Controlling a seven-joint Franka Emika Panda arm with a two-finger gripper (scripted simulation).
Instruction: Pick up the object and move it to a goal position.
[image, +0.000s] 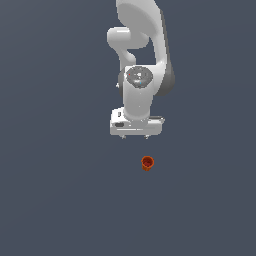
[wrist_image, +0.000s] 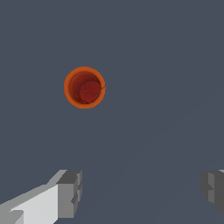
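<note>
The object (image: 147, 163) is a tiny orange-red cup with a darker hollow top, standing upright on the dark grey floor. In the wrist view the object (wrist_image: 85, 87) is seen from above, its round rim clear. My white gripper (image: 135, 136) hangs above the floor, apart from the cup and a little to the exterior view's left of it. In the wrist view my gripper (wrist_image: 141, 192) is open, its two fingers spread wide with nothing between them. The cup lies outside the gap between the fingers.
The floor is a plain dark grey surface (image: 60, 200). The white arm (image: 142, 45) rises behind the gripper. No goal marker shows.
</note>
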